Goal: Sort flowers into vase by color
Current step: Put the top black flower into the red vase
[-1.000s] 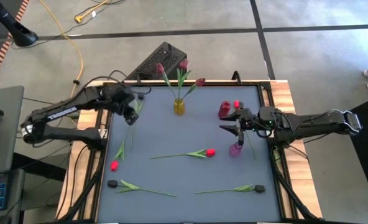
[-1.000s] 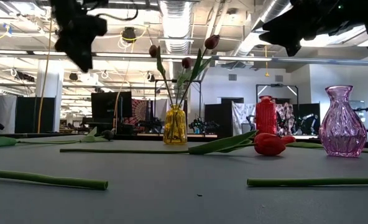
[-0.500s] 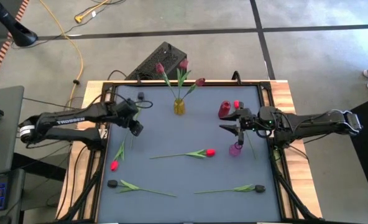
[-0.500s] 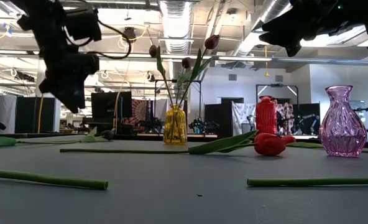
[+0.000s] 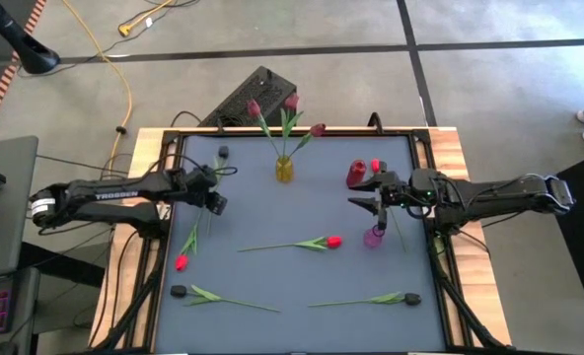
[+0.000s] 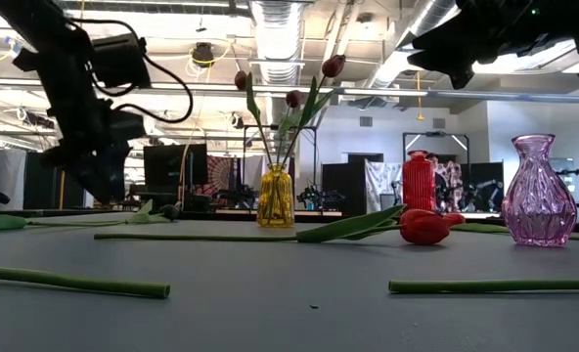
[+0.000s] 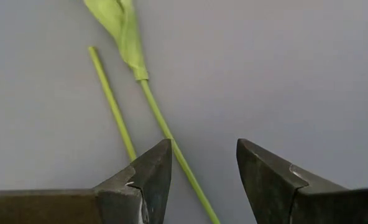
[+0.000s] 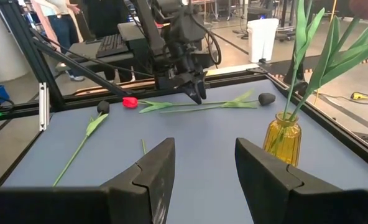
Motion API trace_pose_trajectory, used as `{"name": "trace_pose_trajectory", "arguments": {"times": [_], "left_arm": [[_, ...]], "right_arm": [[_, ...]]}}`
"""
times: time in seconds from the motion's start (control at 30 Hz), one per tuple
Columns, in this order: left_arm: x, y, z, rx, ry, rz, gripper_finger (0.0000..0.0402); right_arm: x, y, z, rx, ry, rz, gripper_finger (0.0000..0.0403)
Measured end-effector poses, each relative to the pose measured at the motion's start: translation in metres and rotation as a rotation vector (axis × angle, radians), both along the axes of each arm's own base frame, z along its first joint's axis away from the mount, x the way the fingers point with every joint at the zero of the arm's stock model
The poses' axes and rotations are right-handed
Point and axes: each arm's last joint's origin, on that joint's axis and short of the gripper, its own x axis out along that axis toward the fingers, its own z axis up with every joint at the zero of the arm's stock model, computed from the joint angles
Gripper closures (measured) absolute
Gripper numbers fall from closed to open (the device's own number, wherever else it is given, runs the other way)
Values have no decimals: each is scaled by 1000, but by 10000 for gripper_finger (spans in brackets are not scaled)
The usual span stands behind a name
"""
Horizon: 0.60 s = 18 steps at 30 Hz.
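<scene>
My left gripper (image 5: 216, 202) (image 7: 202, 149) hangs open, low over the table's left part, fingers pointing steeply down. Two thin green stems lie there side by side: one (image 7: 165, 130) runs between the fingers and bears a leaf, the other (image 7: 112, 106) ends beside it. They belong to a red flower (image 5: 181, 262) and a black one (image 5: 223, 152), both flat on the table. My right gripper (image 5: 371, 202) (image 8: 202, 149) waits open and level above the table's right part, between the red vase (image 5: 356, 175) and the purple vase (image 5: 374, 237).
A yellow vase (image 5: 285, 168) at the far middle holds three maroon flowers. A red flower (image 5: 331, 241) lies mid-table. Black flowers lie near the front at left (image 5: 179, 291) and right (image 5: 411, 298). A black box (image 5: 257, 99) sits beyond the far edge. People (image 8: 53, 15) stand beyond the table.
My left gripper has come down from well above the table to just over the two stems at the left, and its wrist has rolled a little. Its fingers have stayed open. The flowers have not moved.
</scene>
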Motion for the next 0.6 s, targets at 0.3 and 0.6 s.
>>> {"name": "trace_pose_trajectory", "arguments": {"times": [0.3, 0.6], "left_arm": [[-4, 0, -20, 45, -38, 43, 233], [-13, -4, -39, 42, -36, 100, 233]], "right_arm": [[0, 0, -1, -3, 8, 0, 210], [0, 0, -2, -3, 24, 0, 210]]}}
